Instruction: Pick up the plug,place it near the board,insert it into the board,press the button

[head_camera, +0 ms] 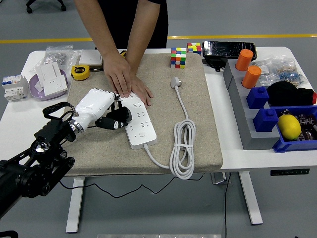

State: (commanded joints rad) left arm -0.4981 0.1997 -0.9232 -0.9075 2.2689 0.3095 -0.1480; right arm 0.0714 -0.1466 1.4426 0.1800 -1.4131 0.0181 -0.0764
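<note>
On the tan mat that covers the middle of the white table, a white power strip lies lengthwise, and everything else is placed from it. Just left of the strip, at its near half, the robot's left hand has its white-shelled fingers curled around a black plug, which is pressed against the strip's left edge over the sockets; whether its prongs are already seated cannot be told from this angle. At the strip's far end, a person's two hands lie flat on it, apparently steadying it. To the right of the strip, a coiled white cord runs from its near end, and its own white plug lies beyond the coil. The right arm is out of view. Judged from this, the step in hand is the insertion: the plug has been carried to the board and is being lined up or pushed home. The next move calls for a firm, square downward press into the socket, then letting go and reaching to the strip's button at its near end, just right of the hand, without dragging the strip sideways.
</note>
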